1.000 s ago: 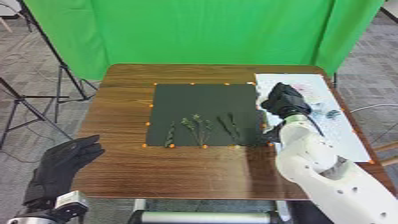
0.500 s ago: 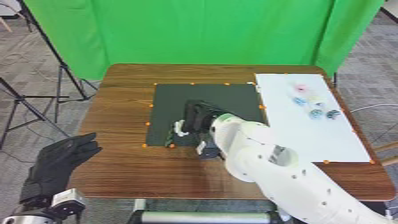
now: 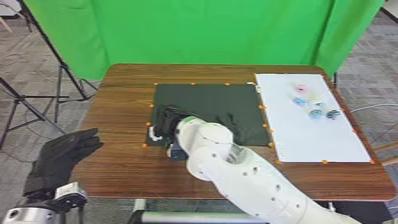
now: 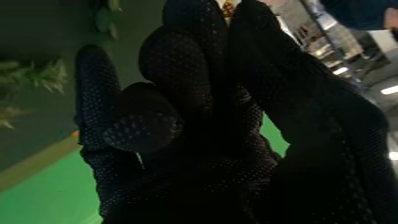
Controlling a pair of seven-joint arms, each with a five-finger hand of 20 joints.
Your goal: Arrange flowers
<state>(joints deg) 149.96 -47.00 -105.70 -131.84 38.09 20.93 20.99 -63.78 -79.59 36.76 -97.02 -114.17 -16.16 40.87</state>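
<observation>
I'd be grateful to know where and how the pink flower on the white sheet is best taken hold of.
I would pinch the pink flower by opposite sides of its small, roundish head, with the fingers coming down from above. It lies low on the white sheet, and the blue flower sits on its near side, so keeping toward the far side seems safer.

Head view bright, evenly lit, white sheet [image 3: 311, 140] palest; right wrist view mostly dim (ceiling lamps [image 4: 389, 90] glaring white).
</observation>
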